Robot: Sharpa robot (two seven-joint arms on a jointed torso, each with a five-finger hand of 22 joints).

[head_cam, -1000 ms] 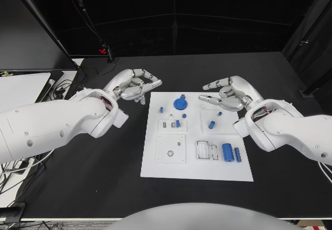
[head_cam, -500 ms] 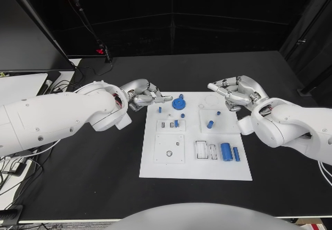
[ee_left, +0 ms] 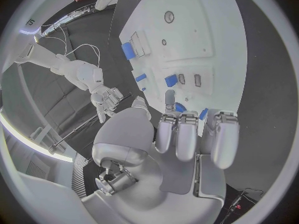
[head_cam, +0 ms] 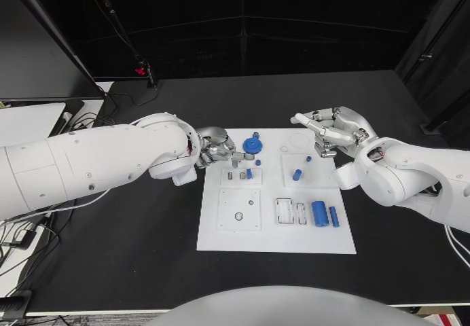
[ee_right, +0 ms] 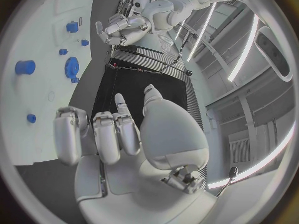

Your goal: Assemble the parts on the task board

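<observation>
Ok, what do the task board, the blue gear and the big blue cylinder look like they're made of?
Task board: probably matte white plastic, flat and glare-free. Blue gear: likely moulded or printed plastic, with uniform opaque blue and a dull surface. Big blue cylinder: the same blue, with a faint sheen along it, so plastic seems likeliest, though painted metal can't be ruled out.

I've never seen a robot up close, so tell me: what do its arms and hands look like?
Both arms are bulky, rounded shells of glossy white. Each ends in a silver metal hand: the left hand and the right hand have jointed fingers with pale grey segments, shaped much like a person's. Red wiring shows in a gap at each wrist.
</observation>
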